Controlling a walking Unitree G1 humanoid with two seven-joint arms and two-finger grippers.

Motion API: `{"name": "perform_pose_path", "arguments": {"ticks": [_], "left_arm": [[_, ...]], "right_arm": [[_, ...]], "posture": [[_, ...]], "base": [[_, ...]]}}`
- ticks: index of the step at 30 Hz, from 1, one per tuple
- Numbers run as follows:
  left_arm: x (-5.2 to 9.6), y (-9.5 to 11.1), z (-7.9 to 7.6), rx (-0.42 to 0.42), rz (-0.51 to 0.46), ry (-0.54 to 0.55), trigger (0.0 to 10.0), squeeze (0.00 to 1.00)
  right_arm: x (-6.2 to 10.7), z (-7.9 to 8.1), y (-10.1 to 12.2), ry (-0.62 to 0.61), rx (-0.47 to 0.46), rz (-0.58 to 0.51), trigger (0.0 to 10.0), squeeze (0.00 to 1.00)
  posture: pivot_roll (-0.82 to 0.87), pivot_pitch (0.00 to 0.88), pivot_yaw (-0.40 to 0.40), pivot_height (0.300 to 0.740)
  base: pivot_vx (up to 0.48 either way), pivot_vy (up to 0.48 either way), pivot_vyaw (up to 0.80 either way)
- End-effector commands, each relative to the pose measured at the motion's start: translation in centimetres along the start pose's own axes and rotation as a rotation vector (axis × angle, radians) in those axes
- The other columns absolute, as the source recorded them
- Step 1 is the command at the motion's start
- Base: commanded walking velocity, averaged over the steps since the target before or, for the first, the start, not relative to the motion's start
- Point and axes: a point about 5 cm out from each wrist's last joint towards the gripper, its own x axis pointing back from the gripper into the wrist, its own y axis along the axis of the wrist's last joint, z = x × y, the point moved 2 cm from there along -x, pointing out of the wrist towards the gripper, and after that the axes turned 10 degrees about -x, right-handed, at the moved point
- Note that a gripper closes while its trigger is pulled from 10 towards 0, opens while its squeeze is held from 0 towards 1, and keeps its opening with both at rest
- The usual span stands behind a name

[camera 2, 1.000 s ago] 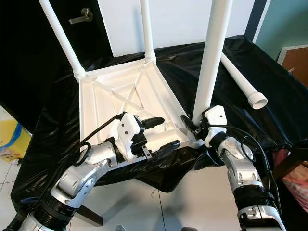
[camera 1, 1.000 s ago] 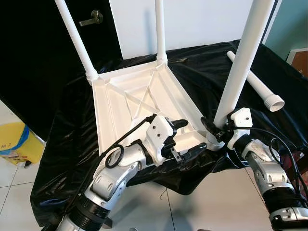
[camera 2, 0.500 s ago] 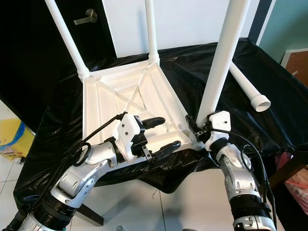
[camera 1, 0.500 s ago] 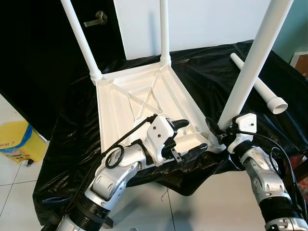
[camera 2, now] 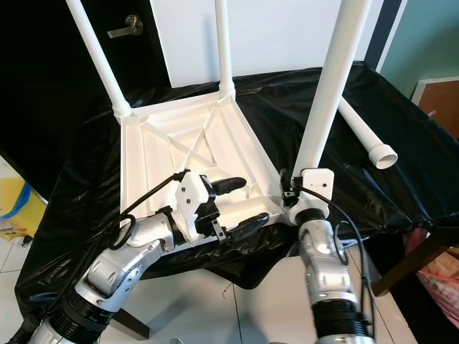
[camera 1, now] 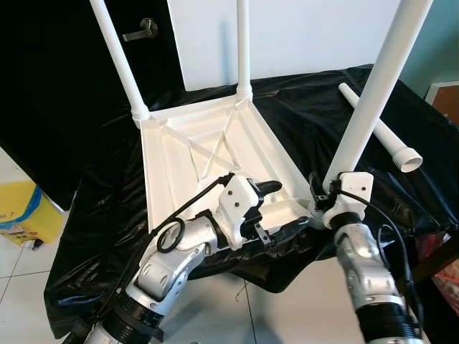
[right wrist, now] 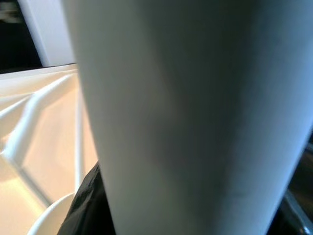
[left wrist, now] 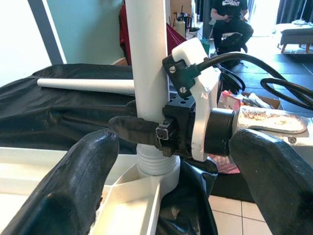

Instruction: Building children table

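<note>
Assembly of the children's table stands at roughly three-quarters, by my reading: the white tabletop (camera 1: 208,161) lies upside down on a black-draped surface (camera 1: 308,115), with two legs already standing in its far corners, one at about eleven o'clock (camera 1: 118,61) and one at twelve (camera 1: 243,46).

I have the right gripper (left wrist: 146,128) clamped around the base of a third leg (camera 1: 373,89), which stands near-upright in the corner socket at about four o'clock of the tabletop; whether it is fully seated I cannot tell.

My left gripper (camera 1: 276,208) hovers over the near edge of the tabletop at six o'clock, its fingers (left wrist: 78,181) spread apart and holding nothing, pointed toward that same corner.

Count: one tabletop, four legs in all — three upright, and a fourth leg (camera 1: 380,132) lying loose on the cloth at about two o'clock, well apart from the tabletop. Its socket, the near corner at about seven o'clock, looks unfilled. A person (left wrist: 227,19) sits in the background of the left wrist view.
</note>
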Motion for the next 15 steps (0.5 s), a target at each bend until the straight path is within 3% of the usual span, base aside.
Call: {"name": "perform_pose_path", "arguments": {"ticks": [1,4,15], "left_arm": [[0.0,-0.2,-0.4,-0.005,0.002,-0.051,10.0,0.0],[0.1,-0.2,-0.2,-0.011,0.001,-0.048,10.0,0.0],[0.2,-0.3,0.2,-0.021,0.007,-0.044,10.0,0.0]], "right_arm": [[0.9,-0.4,-2.5,-0.114,-0.074,0.111,10.0,0.0],[0.9,0.5,-2.5,-0.119,-0.073,0.109,10.0,0.0],[0.9,1.2,-1.2,-0.101,-0.008,0.05,10.0,0.0]], "posture": [[-0.15,0.0,0.045,0.74],[-0.15,0.0,0.046,0.74],[-0.15,0.0,0.048,0.74]], "base": [[0.0,0.0,0.0],[0.0,0.0,0.0],[0.0,0.0,0.0]]}}
